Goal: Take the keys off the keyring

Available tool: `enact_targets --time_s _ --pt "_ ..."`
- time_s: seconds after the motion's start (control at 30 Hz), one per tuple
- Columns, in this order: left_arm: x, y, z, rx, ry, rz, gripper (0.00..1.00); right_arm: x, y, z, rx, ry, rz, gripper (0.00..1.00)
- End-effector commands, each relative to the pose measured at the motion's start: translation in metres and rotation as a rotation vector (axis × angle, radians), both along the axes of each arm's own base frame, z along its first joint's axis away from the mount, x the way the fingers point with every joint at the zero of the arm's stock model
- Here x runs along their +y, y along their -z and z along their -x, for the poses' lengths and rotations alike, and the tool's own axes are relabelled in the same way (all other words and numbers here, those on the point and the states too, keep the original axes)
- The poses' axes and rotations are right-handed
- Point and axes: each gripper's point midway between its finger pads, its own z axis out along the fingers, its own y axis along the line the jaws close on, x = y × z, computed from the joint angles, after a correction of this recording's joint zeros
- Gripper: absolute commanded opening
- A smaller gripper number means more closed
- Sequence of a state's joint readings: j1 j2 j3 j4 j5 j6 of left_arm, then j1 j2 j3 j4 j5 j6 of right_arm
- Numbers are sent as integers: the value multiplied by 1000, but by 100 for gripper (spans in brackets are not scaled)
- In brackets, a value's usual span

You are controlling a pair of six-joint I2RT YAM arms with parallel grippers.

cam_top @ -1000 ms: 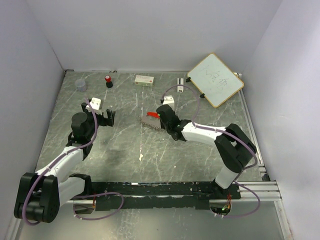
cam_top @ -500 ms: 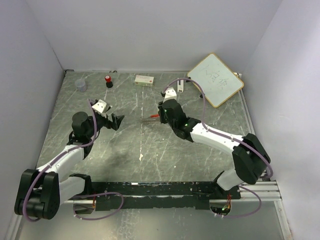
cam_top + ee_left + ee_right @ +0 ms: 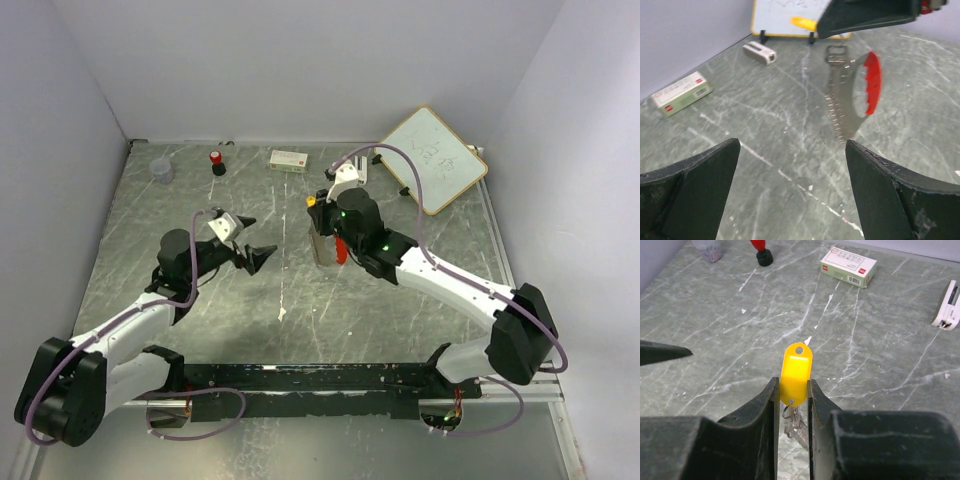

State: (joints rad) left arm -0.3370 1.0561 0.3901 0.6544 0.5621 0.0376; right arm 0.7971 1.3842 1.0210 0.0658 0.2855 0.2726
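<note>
Right gripper (image 3: pixel 792 390) clamped on yellow tag (image 3: pixel 796 369); keyring (image 3: pixel 322 248) and red key (image 3: pixel 872 82) hang beneath it, centre of top view. Left gripper (image 3: pixel 790 170) spread wide, just left of the bunch. Clear cup (image 3: pixel 161 170), upper left: contents unreadable.

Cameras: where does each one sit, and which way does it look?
Top external: high behind the arms, looking down on the table; both arms show whole.
Left wrist: on the left arm, looking across at the hanging red key; its open left gripper frames the view.
Right wrist: on the right arm, looking down past the right gripper, shut on the yellow tag.
Shared: both wrist views show the yellow tag and the small box.
</note>
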Motion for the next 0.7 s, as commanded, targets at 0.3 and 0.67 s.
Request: enact_targets --time_s 0.3,0.67 --pt "-54 -28 13 -191 112 6 98 9 -63 26 -79 -95 -128 0" --pt "-81 -37 27 -217 194 109 98 17 -71 39 -84 -142 -149 0"
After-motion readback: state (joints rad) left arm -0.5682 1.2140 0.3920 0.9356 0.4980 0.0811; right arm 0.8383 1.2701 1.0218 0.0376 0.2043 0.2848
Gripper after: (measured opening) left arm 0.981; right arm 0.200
